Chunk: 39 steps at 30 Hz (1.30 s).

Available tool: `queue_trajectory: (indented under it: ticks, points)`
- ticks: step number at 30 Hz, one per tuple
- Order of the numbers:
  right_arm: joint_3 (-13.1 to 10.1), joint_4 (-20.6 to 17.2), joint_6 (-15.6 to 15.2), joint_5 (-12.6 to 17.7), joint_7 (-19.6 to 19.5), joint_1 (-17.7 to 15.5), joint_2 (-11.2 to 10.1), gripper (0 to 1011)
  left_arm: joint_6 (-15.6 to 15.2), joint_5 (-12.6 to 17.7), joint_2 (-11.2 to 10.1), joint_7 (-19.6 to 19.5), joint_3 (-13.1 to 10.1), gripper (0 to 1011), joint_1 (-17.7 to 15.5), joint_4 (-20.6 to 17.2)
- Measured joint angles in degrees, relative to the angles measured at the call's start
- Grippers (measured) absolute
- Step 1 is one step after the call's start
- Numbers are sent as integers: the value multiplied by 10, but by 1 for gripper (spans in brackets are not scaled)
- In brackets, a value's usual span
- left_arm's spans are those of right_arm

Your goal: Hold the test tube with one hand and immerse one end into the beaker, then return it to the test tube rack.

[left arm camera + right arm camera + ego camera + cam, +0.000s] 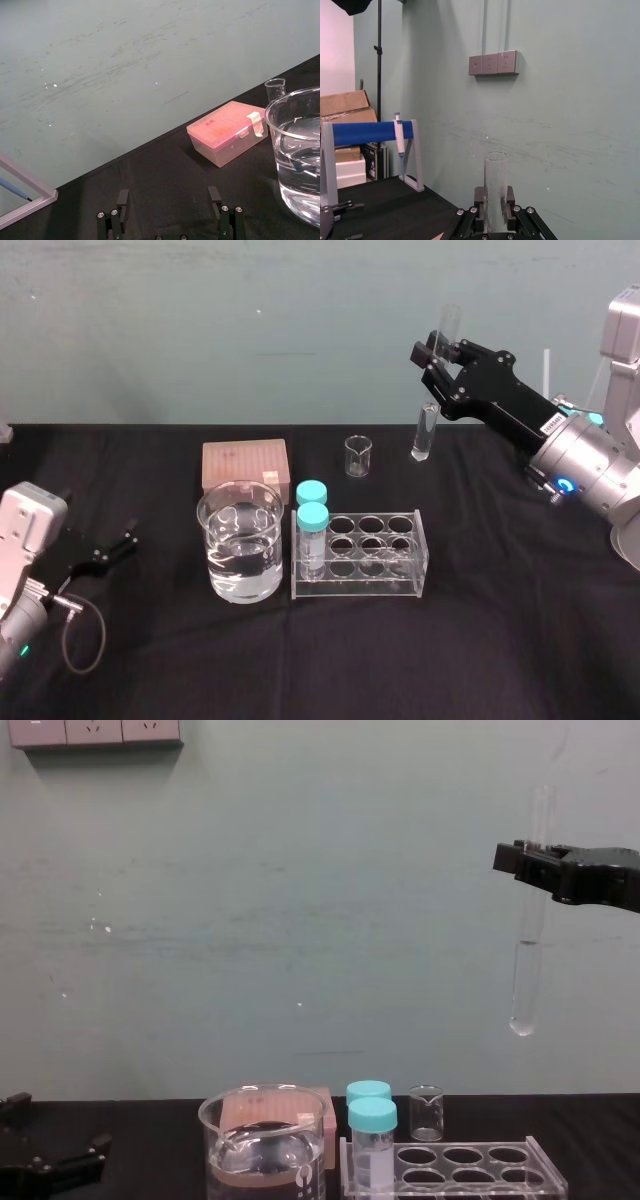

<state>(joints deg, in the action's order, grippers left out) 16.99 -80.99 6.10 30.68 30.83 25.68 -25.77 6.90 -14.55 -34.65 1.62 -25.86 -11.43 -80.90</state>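
My right gripper is shut on the test tube, a long clear glass tube that hangs upright high above the back right of the table. From the chest the test tube hangs with its rounded end well above the rack, pinched near its top by the right gripper. The right wrist view shows the tube clamped between the fingers. The beaker, wide and part full of clear liquid, stands left of the clear test tube rack. My left gripper rests open, low on the table's left.
Two teal-capped vials stand in the rack's left end. A pink box lies behind the beaker and a tiny beaker stands behind the rack. A blue pipette stand stands farther off on the black table.
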Motion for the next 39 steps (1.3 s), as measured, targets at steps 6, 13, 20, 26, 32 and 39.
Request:
queue_trajectory:
  ticks: [6, 13, 20, 26, 32, 39]
  points:
    - [1, -1, 0, 0, 0, -1, 0, 225, 0, 0, 0, 0, 0, 1000, 0, 0]
    - [2, 0, 0, 0, 1, 0, 0, 225, 0, 0, 0, 0, 0, 1000, 0, 0]
    - [3, 4, 0, 0, 2, 2, 1, 226, 0, 0, 0, 0, 0, 1000, 0, 0]
    - [3, 4, 0, -1, 2, 2, 1, 226, 0, 0, 0, 0, 0, 1000, 0, 0]
    - [4, 5, 0, -1, 2, 3, 1, 225, 0, 0, 0, 0, 0, 1000, 0, 0]
    - [3, 4, 0, -1, 1, 1, 1, 226, 0, 0, 0, 0, 0, 1000, 0, 0]
